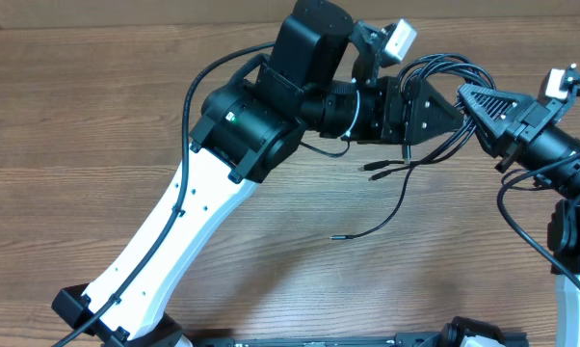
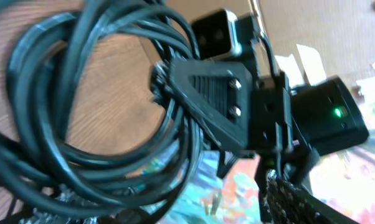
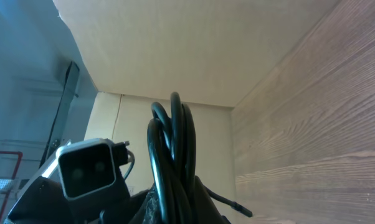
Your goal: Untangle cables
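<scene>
Nearest, the left wrist view shows the cables [image 2: 56, 124] as a coil of black loops hooked round one finger [image 2: 206, 99] of the right gripper [image 1: 463, 96]. The right wrist view shows that gripper clamped on the upright loops (left wrist camera [image 3: 88, 168] just behind). Overhead, loose plug ends trail over the table [image 1: 97, 96]. The left gripper [image 1: 454, 113] is in plain view there, but its grip cannot be told.

Above the brown wood-grain table [image 1: 88, 106] hang loose ends of the thin black cables [image 1: 398, 198]; two plug tips [image 1: 374, 171] hang just behind the longest strand's tip [image 1: 334, 236].
</scene>
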Robot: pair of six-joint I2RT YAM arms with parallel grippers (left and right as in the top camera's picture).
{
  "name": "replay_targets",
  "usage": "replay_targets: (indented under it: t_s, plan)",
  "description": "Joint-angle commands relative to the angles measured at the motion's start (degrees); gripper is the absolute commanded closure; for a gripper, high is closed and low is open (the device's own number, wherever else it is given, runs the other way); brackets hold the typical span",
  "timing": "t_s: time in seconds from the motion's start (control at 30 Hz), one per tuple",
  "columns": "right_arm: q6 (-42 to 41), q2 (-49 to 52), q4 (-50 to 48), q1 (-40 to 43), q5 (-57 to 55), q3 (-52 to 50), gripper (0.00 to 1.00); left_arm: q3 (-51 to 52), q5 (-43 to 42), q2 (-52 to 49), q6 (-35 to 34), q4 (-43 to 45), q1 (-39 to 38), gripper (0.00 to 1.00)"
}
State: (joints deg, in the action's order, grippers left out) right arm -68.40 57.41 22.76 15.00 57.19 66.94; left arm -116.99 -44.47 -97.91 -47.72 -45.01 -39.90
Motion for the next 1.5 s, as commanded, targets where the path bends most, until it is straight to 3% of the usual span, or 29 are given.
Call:
replay_targets:
  t_s: [0.0, 0.17, 0.3, 0.43, 0.77, 0.93, 1.1, 1.3, 1.47]
  plan:
    - [-0.15, -0.39, -0.44, 0.04, 2.01, 0.59, 0.96, -0.79, 4.26, -0.24, -1.62, 0.15, 0.0, 0.16]
    - [-1.55, -0.39, -2.4, 0.04, 1.97, 0.59, 0.96, -0.7, 4.7, -0.24, -2.56, -0.15, 0.0, 0.15]
    - [-5.84, -0.37, -3.43, 0.07, 1.79, 0.59, 0.96, -0.52, 6.43, -0.24, -9.4, 0.63, 0.02, 0.15]
    - [-11.21, -0.37, -3.45, 0.07, 1.81, 0.59, 0.96, -0.52, 8.24, -0.24, -12.35, 3.04, -0.04, 0.23]
    - [-17.14, -0.39, -3.45, 0.04, 2.08, 0.59, 0.96, -0.52, 11.91, -0.24, -15.56, 3.34, -0.28, 0.32]
    - [-17.35, -0.39, -5.4, 0.04, 2.8, 0.59, 0.96, -0.52, 13.0, -0.24, -15.54, 3.28, -0.31, 0.41]
    - [-18.21, -0.39, -6.25, -1.05, 3.13, 0.59, 0.96, -0.5, 15.13, -0.24, -15.58, 3.37, -1.07, 0.59]
    - [-18.16, -0.37, -8.07, -3.04, 3.08, 0.59, 0.96, -0.5, 15.96, -0.24, -15.54, 3.3, -1.18, 0.66]
    - [-16.76, -0.37, -8.57, -4.83, 2.32, 0.59, 0.96, -0.5, 15.98, -0.24, -13.6, 3.1, -1.42, 0.84]
